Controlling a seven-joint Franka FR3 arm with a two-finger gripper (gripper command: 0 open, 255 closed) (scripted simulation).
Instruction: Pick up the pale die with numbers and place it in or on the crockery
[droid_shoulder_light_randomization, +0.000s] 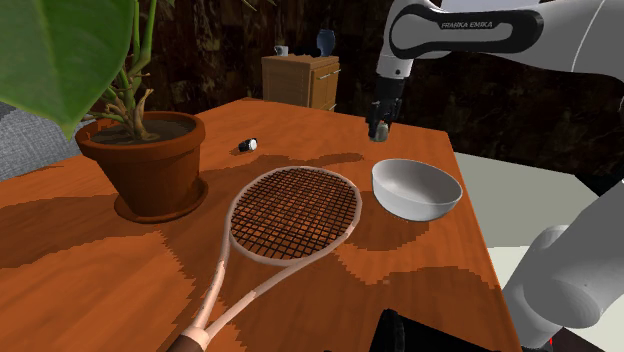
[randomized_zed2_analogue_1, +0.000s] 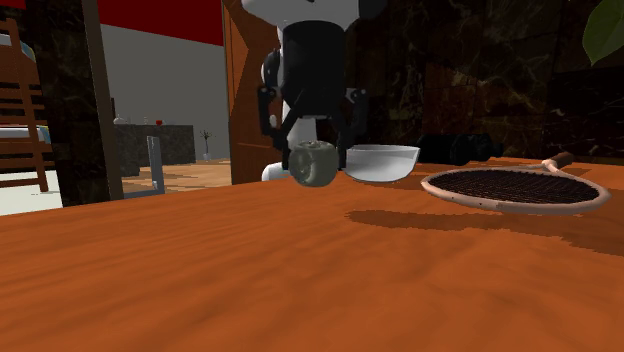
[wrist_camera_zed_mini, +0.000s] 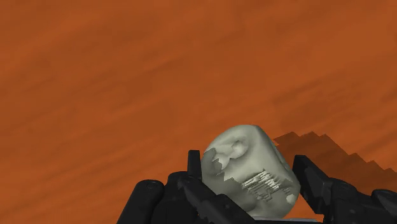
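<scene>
A pale grey-green die (wrist_camera_zed_mini: 249, 170) with rounded corners and worn markings sits clasped between my gripper's (wrist_camera_zed_mini: 253, 184) black fingers, lifted off the orange wooden table (wrist_camera_zed_mini: 127, 76). In the second exterior view the die (randomized_zed2_analogue_1: 313, 163) hangs just above the tabletop under the gripper (randomized_zed2_analogue_1: 313, 150). From the shoulder camera the gripper (droid_shoulder_light_randomization: 380, 128) hovers over the table's far edge, a little beyond the white bowl (droid_shoulder_light_randomization: 416, 188). The bowl (randomized_zed2_analogue_1: 382, 162) stands upright and empty, close to the die.
A racket (droid_shoulder_light_randomization: 290, 215) lies flat in the middle of the table (droid_shoulder_light_randomization: 120, 270), beside the bowl. A potted plant (droid_shoulder_light_randomization: 143, 160) stands at the shoulder view's left. A small dark object (droid_shoulder_light_randomization: 246, 145) lies beyond the racket. A wooden cabinet (droid_shoulder_light_randomization: 300, 80) stands behind the table.
</scene>
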